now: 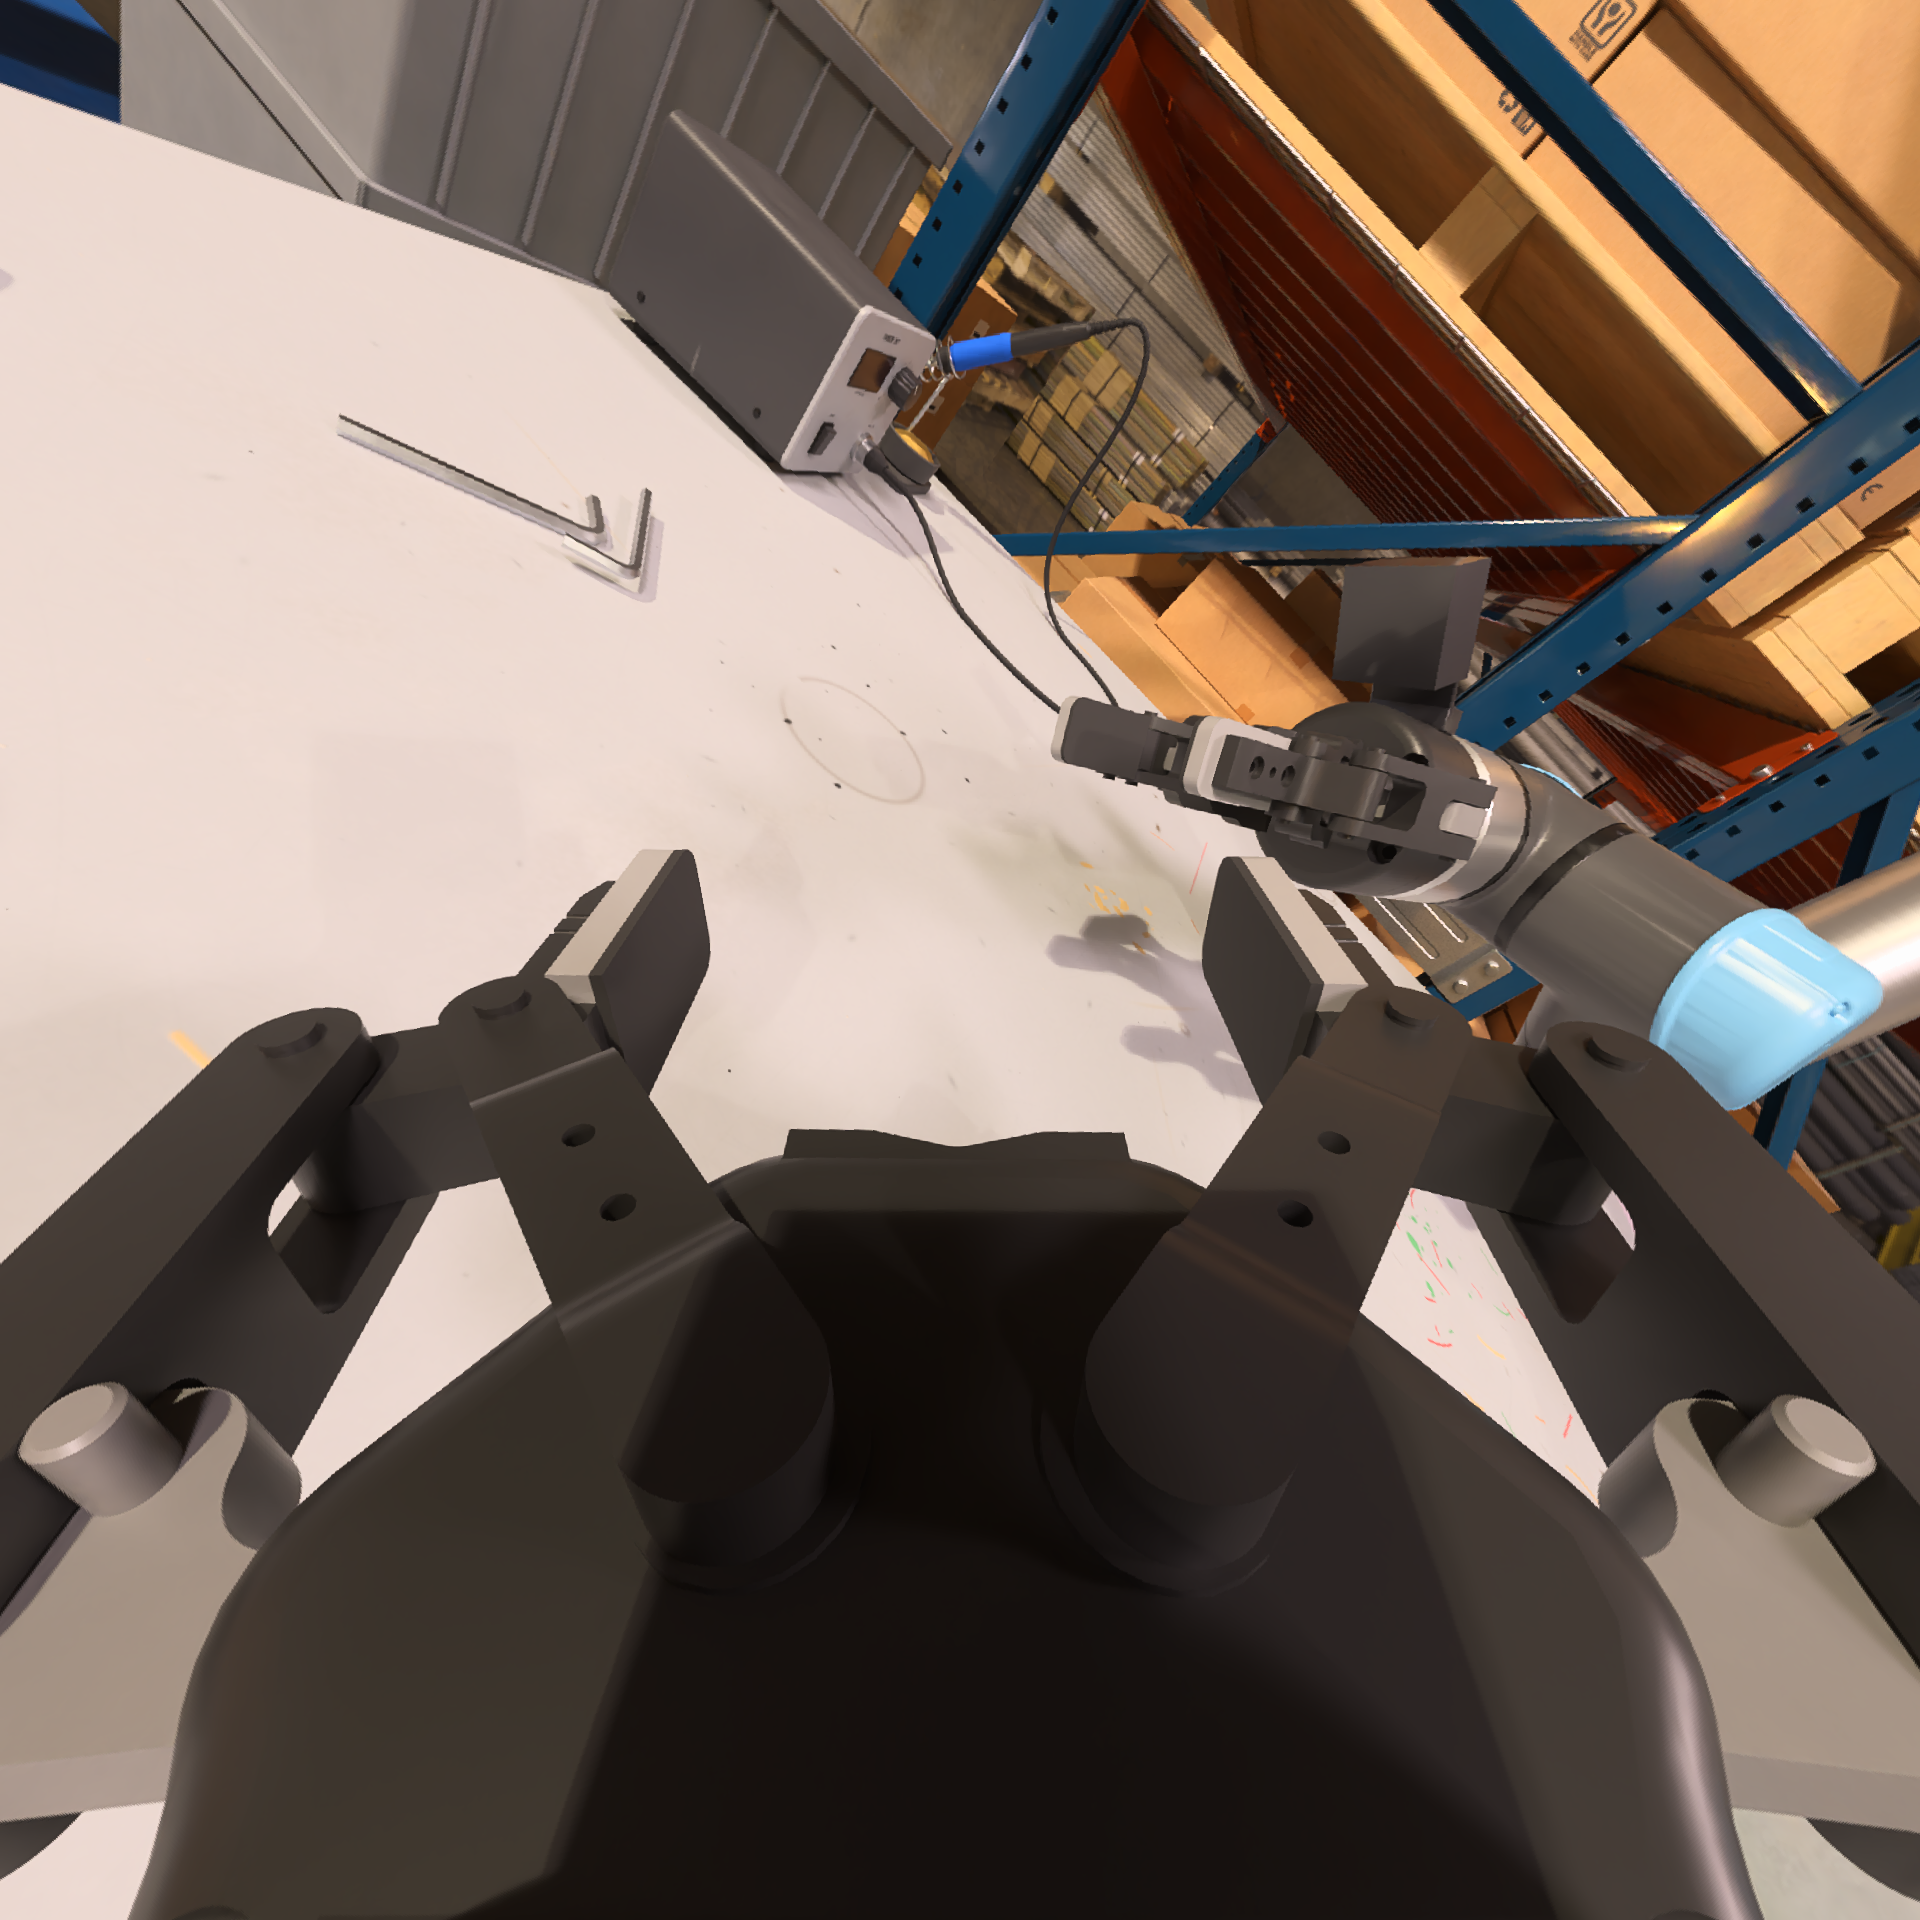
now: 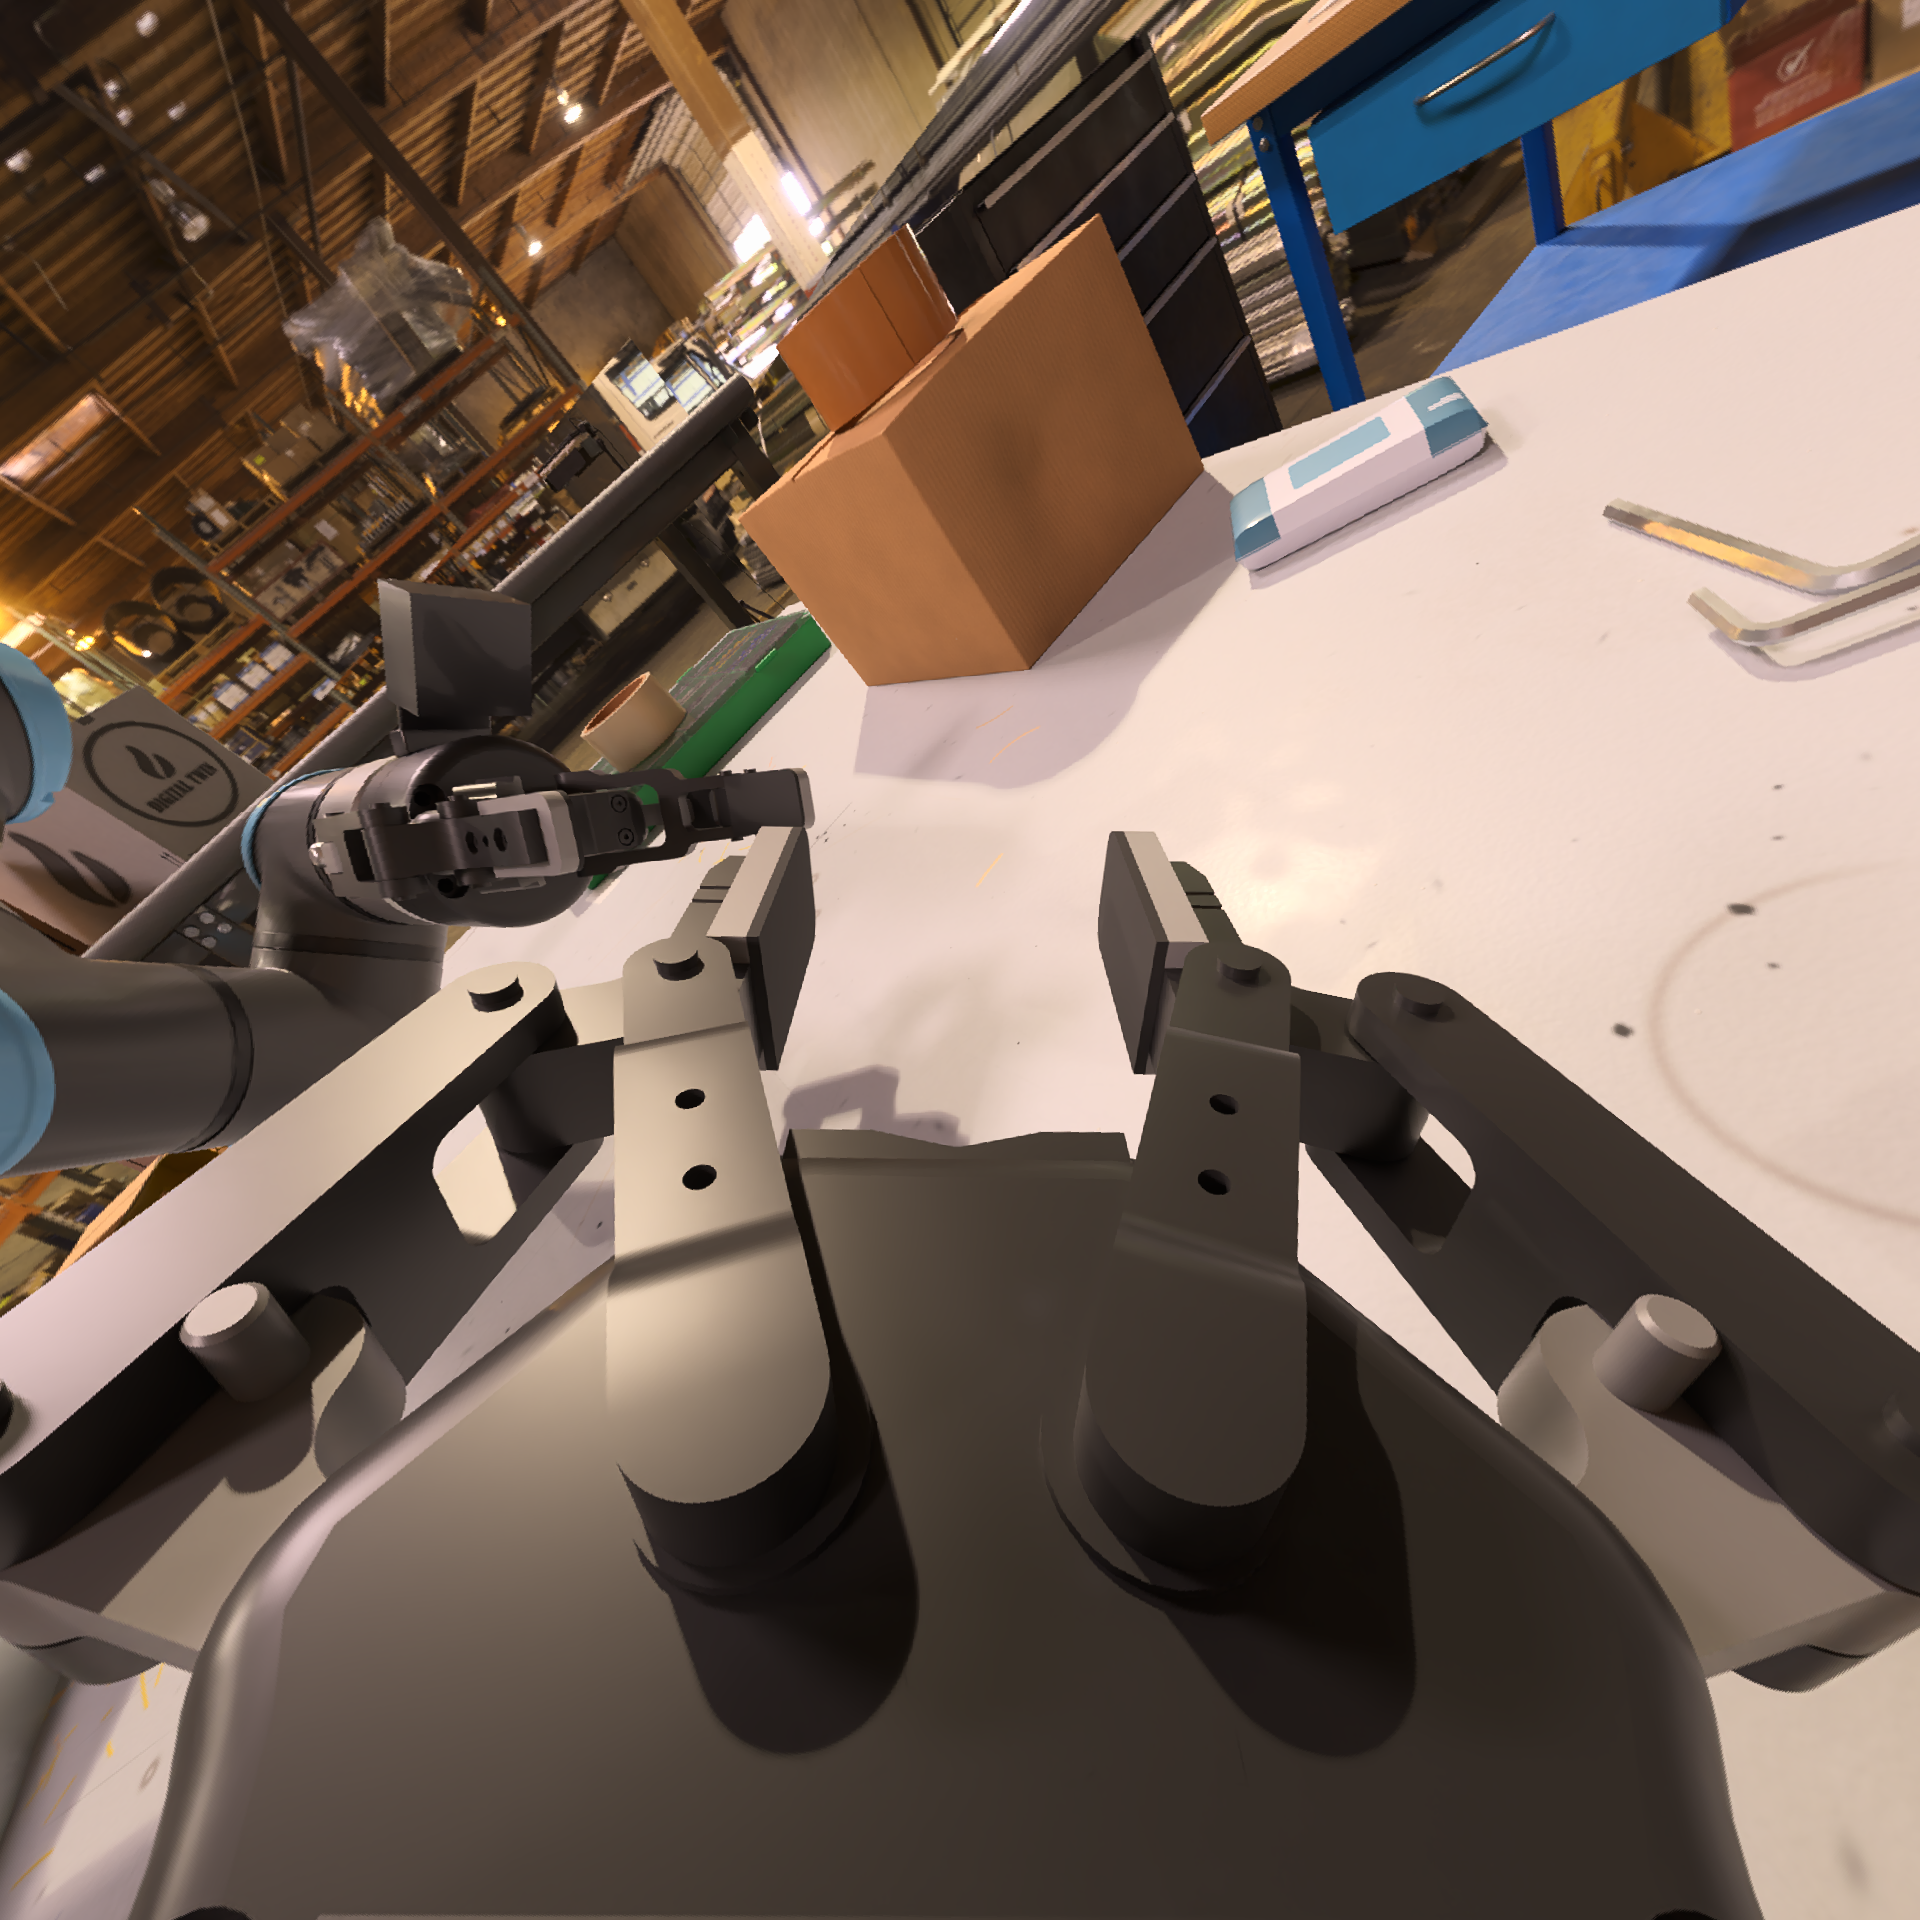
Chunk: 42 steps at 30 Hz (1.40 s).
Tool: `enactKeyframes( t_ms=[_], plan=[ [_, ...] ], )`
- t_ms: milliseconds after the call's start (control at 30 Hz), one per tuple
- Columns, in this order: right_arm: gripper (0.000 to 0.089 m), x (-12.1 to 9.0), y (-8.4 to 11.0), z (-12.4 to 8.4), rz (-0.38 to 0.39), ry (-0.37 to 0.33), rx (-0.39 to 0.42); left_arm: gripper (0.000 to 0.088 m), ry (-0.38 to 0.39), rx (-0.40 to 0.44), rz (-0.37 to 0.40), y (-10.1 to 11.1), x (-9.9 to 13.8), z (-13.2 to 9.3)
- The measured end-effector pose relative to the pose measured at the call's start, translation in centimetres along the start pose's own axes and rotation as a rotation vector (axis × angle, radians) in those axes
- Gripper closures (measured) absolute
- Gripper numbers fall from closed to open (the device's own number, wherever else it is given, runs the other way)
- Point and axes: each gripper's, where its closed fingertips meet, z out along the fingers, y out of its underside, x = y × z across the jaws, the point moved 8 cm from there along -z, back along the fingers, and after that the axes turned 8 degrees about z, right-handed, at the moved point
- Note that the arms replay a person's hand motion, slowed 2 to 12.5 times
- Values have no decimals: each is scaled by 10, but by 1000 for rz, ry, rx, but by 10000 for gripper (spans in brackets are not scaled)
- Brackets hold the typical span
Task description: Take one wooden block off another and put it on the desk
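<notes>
While neither wrist view shows any wooden block, the left gripper (image 1: 956,935) and right gripper (image 2: 956,935) hang wide open and empty over the bare middle of the desk (image 1: 312,727), so direction, axis and nearer arm cannot be judged.

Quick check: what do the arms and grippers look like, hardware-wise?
Both grippers, left gripper and right gripper, are dark grey two-finger linkages with flat black pads, pale fingertip plates and silver pivot pins. The arms are grey tubes with light blue joint caps. No cables visible on them.
</notes>
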Motion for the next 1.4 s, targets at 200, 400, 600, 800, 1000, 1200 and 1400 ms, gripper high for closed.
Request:
enactKeyframes(
  t_ms=[200,400,600,800,1000,1200,1400],
  plan=[
    [372,2,1,1,12,-5,1,36,0,-21,-10,2,-1,2],
    [370,4,2,2,28,-6,6,30,10,-19,-22,3,0,4],
    [371,5,2,2,29,-6,19,31,14,5,-26,4,1,3],
    [371,7,1,0,14,19,31,71,11,26,-17,4,3,2],
    [373,8,-1,-3,0,46,51,83,-4,31,-1,4,4,1],
    [373,9,-3,-6,-2,53,79,84,-25,35,16,4,3,1],
    [374,9,-7,-9,-3,60,114,88,-36,48,29,3,4,0]
  ],
)
